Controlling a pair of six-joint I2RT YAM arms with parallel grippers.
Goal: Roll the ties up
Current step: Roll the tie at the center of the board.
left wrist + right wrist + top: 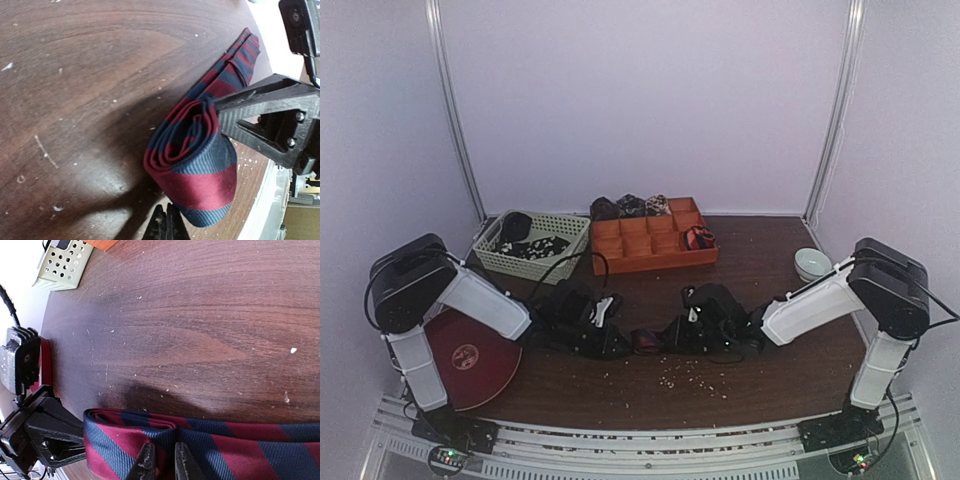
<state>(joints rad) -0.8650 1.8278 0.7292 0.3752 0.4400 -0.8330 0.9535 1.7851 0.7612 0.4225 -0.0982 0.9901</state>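
Stripes of dark red and navy mark the tie (648, 340) lying on the desk (770, 300), near the front and about midway between left and right, hemmed in by the two arms. One end of it is wound into a loose coil of several layers; the rest trails off flat on the wood. The right pincer (162, 464) is closed down to a narrow slit on the cloth, its tips nipping the layers at the coil from the right side. The left pincer (166, 224) is closed tight, its tips right against the coil's rim on the left; whether any cloth is caught in it I cannot tell. Farther back sits an orange tray (655, 262) with a rolled tie (698, 238) in a right-hand compartment. A pale green basket (525, 262) stands to its left, a white bowl (812, 264) off to the right, and a red plate (470, 358) lies at the near left.
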